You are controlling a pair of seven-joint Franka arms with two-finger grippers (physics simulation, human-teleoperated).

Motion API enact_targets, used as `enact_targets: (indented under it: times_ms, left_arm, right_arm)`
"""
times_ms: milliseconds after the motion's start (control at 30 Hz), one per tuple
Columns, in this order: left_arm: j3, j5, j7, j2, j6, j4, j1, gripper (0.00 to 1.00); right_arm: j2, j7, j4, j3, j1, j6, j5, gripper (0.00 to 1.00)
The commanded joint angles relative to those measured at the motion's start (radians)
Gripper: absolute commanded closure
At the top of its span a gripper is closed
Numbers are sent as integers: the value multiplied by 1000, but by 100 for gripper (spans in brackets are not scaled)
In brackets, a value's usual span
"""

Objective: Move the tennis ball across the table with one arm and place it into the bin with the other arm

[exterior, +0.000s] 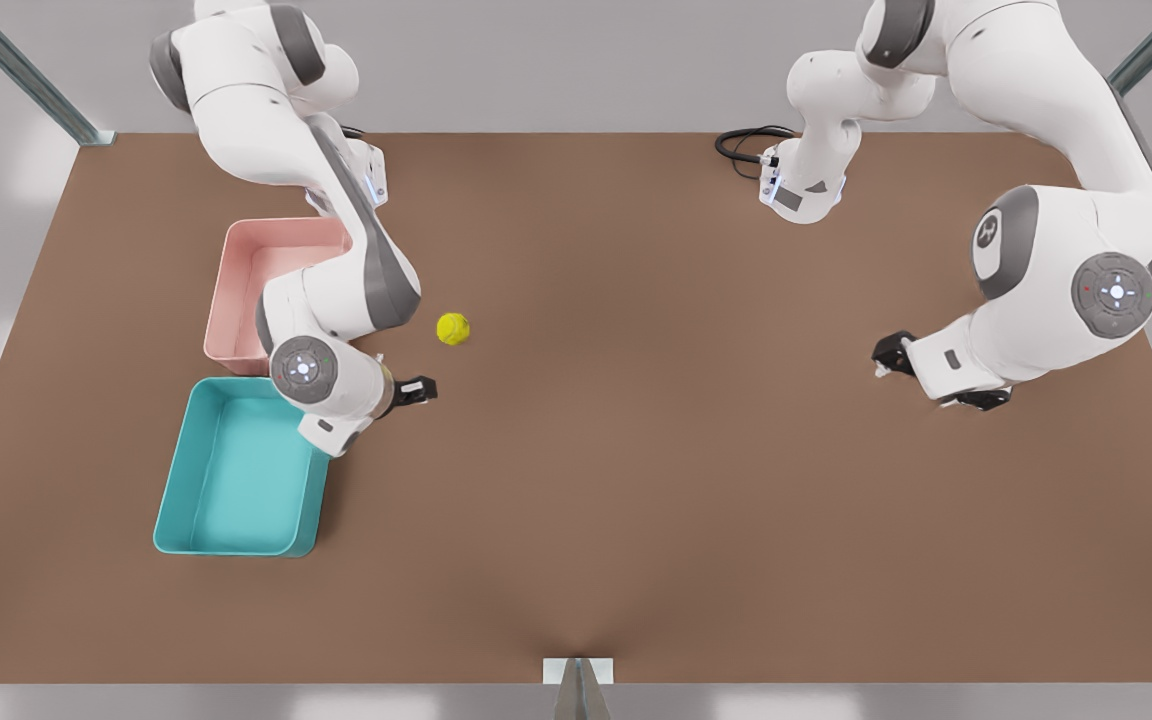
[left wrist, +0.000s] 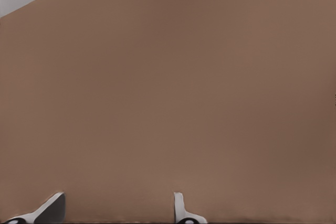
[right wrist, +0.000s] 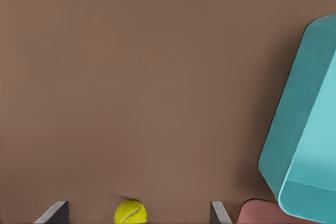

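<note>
Yellow-green tennis ball [exterior: 453,328], one teal bin [exterior: 236,480]

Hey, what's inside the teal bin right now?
The teal bin looks empty: its bare floor shows, with no tennis ball in it; that lies on the table beside the right gripper. That arm's wrist covers the bin's far corner, so that patch stays unseen.

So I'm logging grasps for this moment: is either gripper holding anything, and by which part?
Nothing is held. The right gripper is open near the tennis ball, which rests on the table; the left gripper waits open over bare table.
</note>
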Motion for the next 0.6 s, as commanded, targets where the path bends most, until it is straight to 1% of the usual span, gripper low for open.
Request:
enact_targets:
  times_ms: [0,33,67,167,233,267,367,433,567]
  left_arm:
    - [-1,-52,-535,0,-118,2,20,0]
    - [-1,-49,-536,0,-116,3,20,0]
    - [-2,-48,-536,0,-111,3,18,0]
    - [-4,-49,-538,0,-115,3,18,0]
    - [-4,-49,-536,0,-115,3,17,0]
    - [-4,-48,-536,0,-115,3,17,0]
    - [-4,-48,-536,0,-115,3,18,0]
    - [-4,-48,-535,0,-115,3,20,0]
    - [-4,-48,-535,0,-115,3,18,0]
  right_arm:
    - [-12,306,-72,4,13,177,32,0]
    - [-34,308,-115,13,24,197,39,0]
    - [-70,306,-202,13,24,241,84,0]
    - [-218,306,-435,13,62,325,85,0]
    - [-311,345,-629,13,119,467,85,0]
    - [-319,371,-678,13,143,523,85,0]
    - [-322,399,-782,13,154,638,75,0]
    - [-350,399,-879,13,162,737,75,0]
    - [-374,448,-971,10,156,806,73,0]
